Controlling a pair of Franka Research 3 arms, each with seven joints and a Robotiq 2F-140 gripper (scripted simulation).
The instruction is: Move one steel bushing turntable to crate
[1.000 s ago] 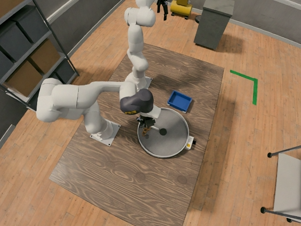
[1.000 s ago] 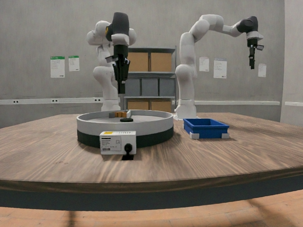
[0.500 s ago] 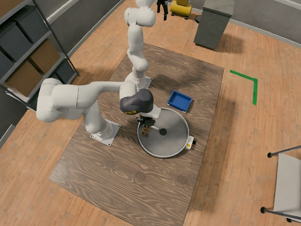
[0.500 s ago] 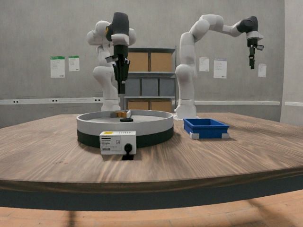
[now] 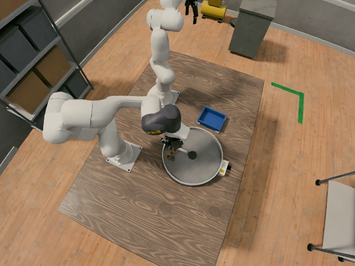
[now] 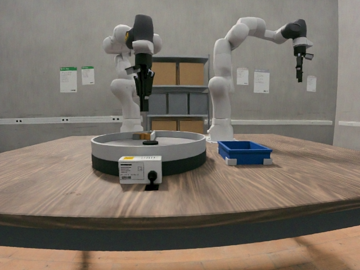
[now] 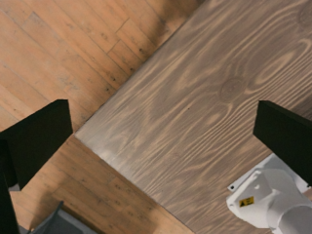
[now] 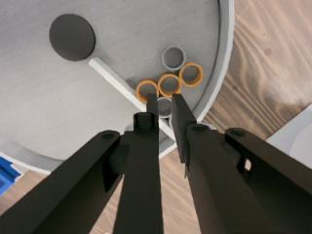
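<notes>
The tabletop (image 5: pixel 183 206) (image 6: pixel 185 200) (image 7: pixel 161 122) looks like brown wood with strong wavy grain and a soft sheen; the floor (image 5: pixel 286 137) (image 7: pixel 63 54) is paler, orange-toned wood in planks. The turntable (image 5: pixel 200 174) (image 6: pixel 148 152) (image 8: pixel 122 34) has a dull grey floor, faintly speckled in the close view, and a smooth pale rim. Grey rings (image 8: pixel 174 58) look like matt metal, while orange rings (image 8: pixel 169 85) look smooth. The crate (image 5: pixel 212 118) (image 6: pixel 247 157) seems smooth blue plastic, and the wall (image 6: pixel 180 35) looks matt and faintly mottled.
</notes>
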